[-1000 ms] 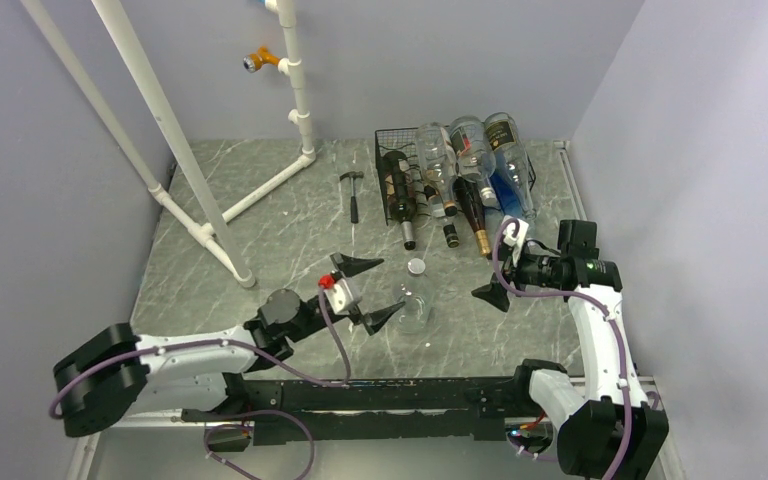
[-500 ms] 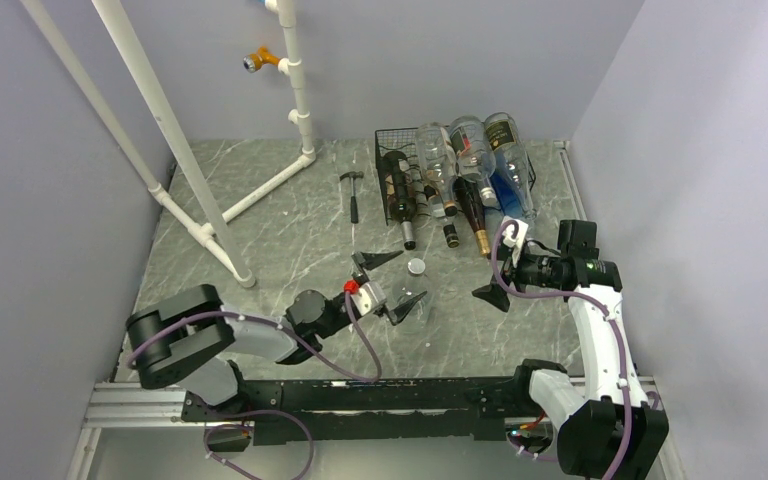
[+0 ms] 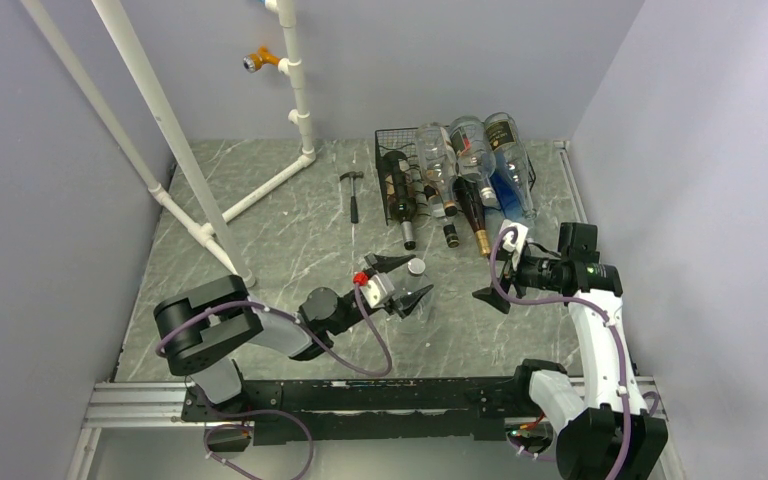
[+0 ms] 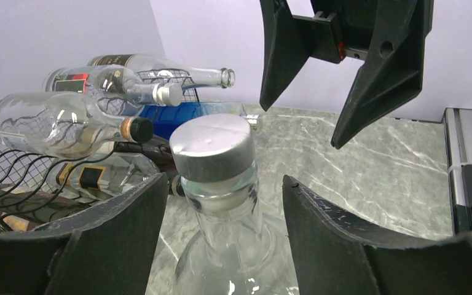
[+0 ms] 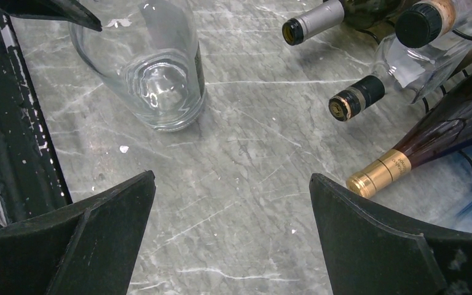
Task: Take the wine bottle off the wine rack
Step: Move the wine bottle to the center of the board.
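A: Reaching further out, the left arm has carried the left gripper (image 3: 413, 276) forward until it straddles the neck of the clear bottle (image 4: 212, 147). Its jaws have drawn in from their full spread.

B: Has it got hold?

A: Not that I can see. In the left wrist view a gap shows on each side of the neck, below the silver cap (image 4: 211, 140). It's partly open, with nothing held.

B: And where does the bottle stand?

A: Upright on the surface (image 3: 290, 230), between the arms and in front of the wine rack (image 3: 390, 150) at the far side. I judge it already off the rack, and this grasp is probably for moving it on.

B: The right gripper (image 5: 231, 177)?

A: Unmoved, spread wide and empty, hovering near the necks of the other bottles (image 3: 465, 175) piled on the rack.

B: What can't you make out?

A: From above, the left gripper covers part of the clear bottle, and the left wrist view cuts off its lower body. The rack's tiers are largely buried under bottles, so I can't tell which tier holds which.
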`<state>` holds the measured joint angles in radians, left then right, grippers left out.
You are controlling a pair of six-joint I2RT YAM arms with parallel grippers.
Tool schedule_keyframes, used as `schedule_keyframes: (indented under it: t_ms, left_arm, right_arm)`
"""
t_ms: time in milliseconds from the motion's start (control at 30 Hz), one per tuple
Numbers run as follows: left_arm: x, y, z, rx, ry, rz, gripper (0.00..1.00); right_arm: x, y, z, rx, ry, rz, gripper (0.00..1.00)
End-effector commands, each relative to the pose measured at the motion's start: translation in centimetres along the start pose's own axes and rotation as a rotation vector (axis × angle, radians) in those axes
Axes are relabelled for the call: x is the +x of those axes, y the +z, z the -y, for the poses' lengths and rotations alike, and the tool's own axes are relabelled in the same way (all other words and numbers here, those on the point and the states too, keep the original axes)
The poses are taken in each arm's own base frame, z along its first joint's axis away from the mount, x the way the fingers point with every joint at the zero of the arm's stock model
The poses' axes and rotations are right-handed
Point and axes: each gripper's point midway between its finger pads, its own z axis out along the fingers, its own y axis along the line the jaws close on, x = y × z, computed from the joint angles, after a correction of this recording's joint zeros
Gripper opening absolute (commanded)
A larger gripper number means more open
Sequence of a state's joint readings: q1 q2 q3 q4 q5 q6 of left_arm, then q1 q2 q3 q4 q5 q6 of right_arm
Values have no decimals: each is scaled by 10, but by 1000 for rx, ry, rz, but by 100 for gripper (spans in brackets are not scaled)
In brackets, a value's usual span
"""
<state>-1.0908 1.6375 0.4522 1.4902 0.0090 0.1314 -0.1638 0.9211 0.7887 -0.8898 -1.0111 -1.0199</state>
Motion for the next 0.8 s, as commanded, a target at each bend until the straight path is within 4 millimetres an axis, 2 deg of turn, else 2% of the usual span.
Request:
schedule_keyframes:
  t_ms: [0,567,767]
  left_arm:
    - [-34,13,-2,-20,-57,143,71]
    - [-30,17,0,-18,-99,148,59]
    - [-30,18,-3,-39,-114,149,46]
  right_arm:
    - [-2,0,-3,1,-30,16,100]
    - [-1,-1,-3,9,-48,13,100]
    - [-1,-1,-3,12,-52,11,100]
